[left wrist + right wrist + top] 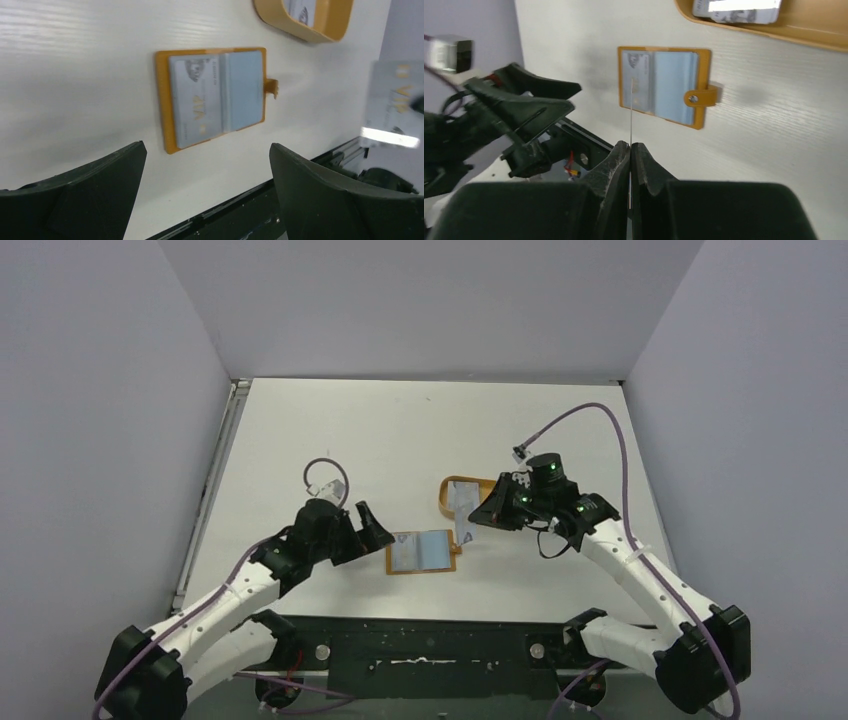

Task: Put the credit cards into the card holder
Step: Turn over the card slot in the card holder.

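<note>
The table (330, 430) is white, with grey walls all around it. From above, I see the card holder (422, 552) lying open and flat near my arms, between the two grippers. The orange tray (441, 498) sits just behind it, a bit to the right. My left gripper (372, 530) hangs just left of the card holder. My right gripper (476, 517) is by the near edge of the tray, with a pale card (465, 531) poking out of it. In the left wrist view, the left gripper's fingers (90, 195) stand wide apart with nothing between them. Past them, the card holder has a silver card (194, 100) on its left half and an empty blue pocket (243, 90) on its right half. I think only the silver card is tucked in, so the right half is still to be filled. A waiting card (302, 9) lies in the tray, and the pale card floats blurry on the right. In the right wrist view, the right gripper's fingers (609, 170) pinch the pale card (630, 115) tight. I see it edge-on, up in the air, lined up with the card holder (664, 85). It is not in yet. I think this card goes in next, then whatever is left in the tray. I cannot tell how many are there.
</note>
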### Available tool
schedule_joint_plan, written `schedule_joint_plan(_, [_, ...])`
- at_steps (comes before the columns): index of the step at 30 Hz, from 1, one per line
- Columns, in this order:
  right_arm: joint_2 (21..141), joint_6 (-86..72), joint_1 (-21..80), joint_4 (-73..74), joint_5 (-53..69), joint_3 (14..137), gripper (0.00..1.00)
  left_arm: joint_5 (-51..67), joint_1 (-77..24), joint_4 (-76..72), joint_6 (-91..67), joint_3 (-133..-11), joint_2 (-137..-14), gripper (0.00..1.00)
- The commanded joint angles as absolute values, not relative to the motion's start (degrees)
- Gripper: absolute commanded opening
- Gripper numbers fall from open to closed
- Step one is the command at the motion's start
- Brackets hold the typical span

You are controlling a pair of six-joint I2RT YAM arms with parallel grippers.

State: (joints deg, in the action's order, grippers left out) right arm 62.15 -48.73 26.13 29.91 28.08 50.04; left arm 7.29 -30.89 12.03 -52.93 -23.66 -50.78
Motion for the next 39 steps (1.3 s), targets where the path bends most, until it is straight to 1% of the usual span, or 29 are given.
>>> schedule_joint_plan(1, [63.3,-44.7,27.1,26.4,23.0,44.5,0.00,0.9,-42.4,16.2,-45.4,-34.7,-56.1,0.94])
schedule_joint_plan(3, [64.0,-43.8,28.4,25.8,21.2,43.0,0.00,-4.1,-47.2,18.9,-44.5,-38.5,-59.9,0.94])
schedule_joint_plan(5, [64.8,-43.4,29.8,24.9,20.4,41.4,0.00,-5.7,-49.7,20.5,-44.5,-41.4,-63.7,0.92])
schedule_joint_plan(13, [65.9,-45.4,31.9,20.8,19.1,38.0,0.00,-6.8,-51.0,23.0,-43.4,-51.3,-76.6,0.81])
schedule_joint_plan(19, [65.8,-44.7,32.4,20.6,19.0,37.1,0.00,-7.6,-52.0,24.5,-42.7,-58.6,-84.5,0.72])
schedule_joint_plan(26, [65.1,-44.7,32.6,20.0,19.2,36.1,0.00,-7.0,-52.2,24.7,-42.4,-62.6,-91.2,0.62])
schedule_joint_plan(34, [63.7,-44.3,32.8,19.8,19.8,35.4,0.00,-8.0,-52.2,25.2,-41.4,-63.4,-96.1,0.56])
schedule_joint_plan(39, [63.5,-43.9,33.3,19.9,19.7,35.9,0.00,-8.7,-52.2,25.5,-40.7,-63.7,-98.3,0.55])
